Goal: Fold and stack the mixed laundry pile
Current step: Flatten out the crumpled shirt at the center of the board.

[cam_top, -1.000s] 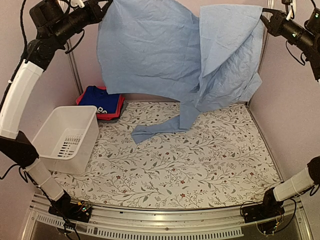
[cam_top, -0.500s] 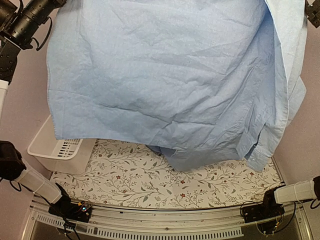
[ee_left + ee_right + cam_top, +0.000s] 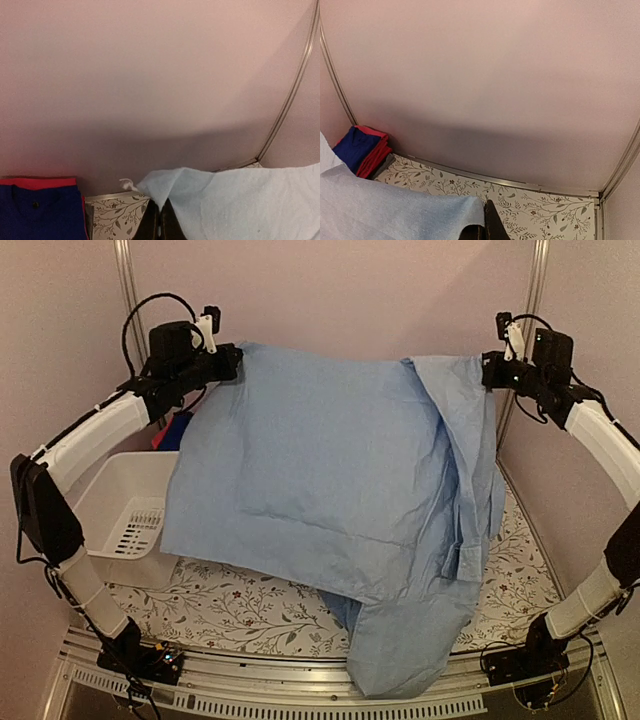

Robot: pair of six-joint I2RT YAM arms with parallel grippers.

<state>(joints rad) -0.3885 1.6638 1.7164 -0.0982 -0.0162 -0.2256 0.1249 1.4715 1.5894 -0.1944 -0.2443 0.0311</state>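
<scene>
A large pale-blue button shirt (image 3: 330,480) hangs spread between both grippers above the floral table (image 3: 250,605). My left gripper (image 3: 234,360) is shut on its upper left corner, and my right gripper (image 3: 487,370) is shut on its upper right corner. The shirt's lower part (image 3: 400,660) droops over the table's front edge. In the left wrist view the dark fingers (image 3: 152,222) pinch the shirt's corner (image 3: 170,185). In the right wrist view the shirt's edge (image 3: 395,210) lies against my gripper (image 3: 484,227). Folded royal-blue and pink-red garments (image 3: 362,147) lie stacked at the back left.
A white slotted basket (image 3: 120,500) stands at the left, partly under the shirt. Metal frame posts (image 3: 125,280) rise at the back corners by the pink walls. The front rail (image 3: 250,680) runs along the near edge.
Both arms have come down from the top corners. The shirt swung towards the camera, then settled lower, and now drapes forward with its bottom over the front edge.
</scene>
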